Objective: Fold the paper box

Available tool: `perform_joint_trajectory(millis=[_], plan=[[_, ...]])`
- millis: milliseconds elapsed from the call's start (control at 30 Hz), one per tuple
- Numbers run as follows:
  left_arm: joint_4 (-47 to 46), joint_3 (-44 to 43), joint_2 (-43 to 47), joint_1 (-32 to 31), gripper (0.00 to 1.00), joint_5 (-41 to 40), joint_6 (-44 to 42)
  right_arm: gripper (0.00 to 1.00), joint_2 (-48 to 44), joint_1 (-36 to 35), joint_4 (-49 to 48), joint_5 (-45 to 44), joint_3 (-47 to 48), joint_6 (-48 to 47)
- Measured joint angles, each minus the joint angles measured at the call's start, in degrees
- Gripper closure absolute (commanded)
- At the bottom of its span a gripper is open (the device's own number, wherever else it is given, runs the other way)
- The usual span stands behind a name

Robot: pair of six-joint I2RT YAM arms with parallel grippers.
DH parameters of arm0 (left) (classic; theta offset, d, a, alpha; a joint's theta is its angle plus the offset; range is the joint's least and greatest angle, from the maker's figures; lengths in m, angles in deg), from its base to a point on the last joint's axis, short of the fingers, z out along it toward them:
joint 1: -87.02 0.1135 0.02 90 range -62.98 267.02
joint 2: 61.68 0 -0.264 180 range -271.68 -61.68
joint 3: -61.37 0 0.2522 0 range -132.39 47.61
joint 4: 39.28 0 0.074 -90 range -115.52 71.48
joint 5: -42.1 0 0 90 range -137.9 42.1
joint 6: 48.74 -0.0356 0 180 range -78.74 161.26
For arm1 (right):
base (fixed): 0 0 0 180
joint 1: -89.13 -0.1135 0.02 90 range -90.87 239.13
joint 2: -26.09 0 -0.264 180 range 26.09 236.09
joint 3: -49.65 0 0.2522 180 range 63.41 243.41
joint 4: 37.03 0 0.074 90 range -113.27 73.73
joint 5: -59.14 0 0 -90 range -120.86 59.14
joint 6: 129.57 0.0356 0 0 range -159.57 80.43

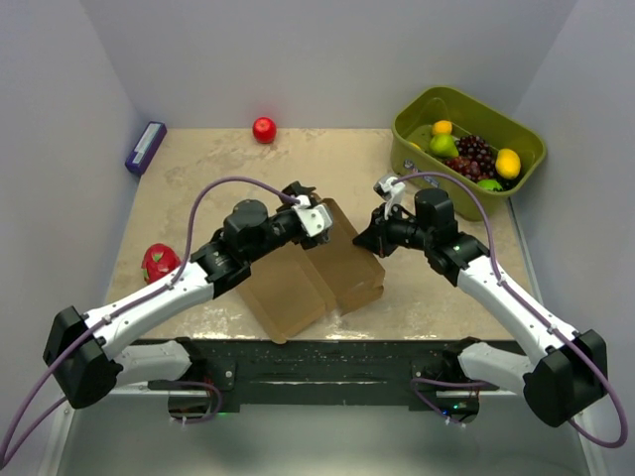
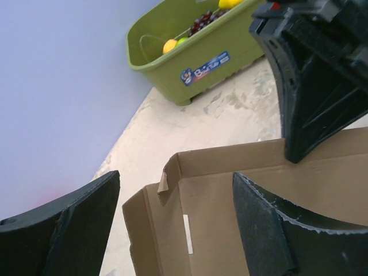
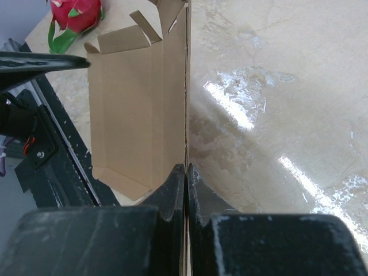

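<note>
paper box (image 1: 317, 273) sits in the lower middle of the top view, on the table (image 1: 198, 159) between both arms. it is partly formed, brown walls up and corner tabs loose.

right gripper (image 3: 186, 169) is pinched tight on the thin top edge of one upright wall, bottom centre of its wrist view. it probably keeps that wall vertical and stops the box sliding.

left gripper (image 2: 175, 183) has its fingers spread wide with nothing between them. it hangs just above the open tray near a corner tab (image 2: 165, 179), likely free to press or tuck a flap next.

green bin (image 2: 172, 75) of fruit is upper right and dragon fruit (image 3: 75, 14) at the left edge, both apart from the box.

fold not finished, i'd say midway.
</note>
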Motion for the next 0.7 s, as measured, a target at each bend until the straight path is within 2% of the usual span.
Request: perform_joint_trajectory(millis=[133, 300, 400, 700], plan=[[0.04, -0.39, -2.25, -1.22, 0.3, -4.26, -3.61, 1.0, 0.0, 0.0, 0.11, 0.17, 0.0, -0.02], [0.02, -0.48, -3.37, -1.88, 0.46, -7.91, -6.54, 1.0, 0.0, -0.04, 0.26, 0.55, 0.04, -0.02], [-0.2, -0.48, -3.69, -2.19, 0.49, -9.38, -7.65, 1.0, 0.0, -0.04, 0.42, 1.16, 0.26, -0.02], [-1.68, -0.55, -5.44, -2.86, 0.67, -11.45, -9.31, 1.0, 0.0, -0.04, 0.7, 1.29, 0.59, -0.02]])
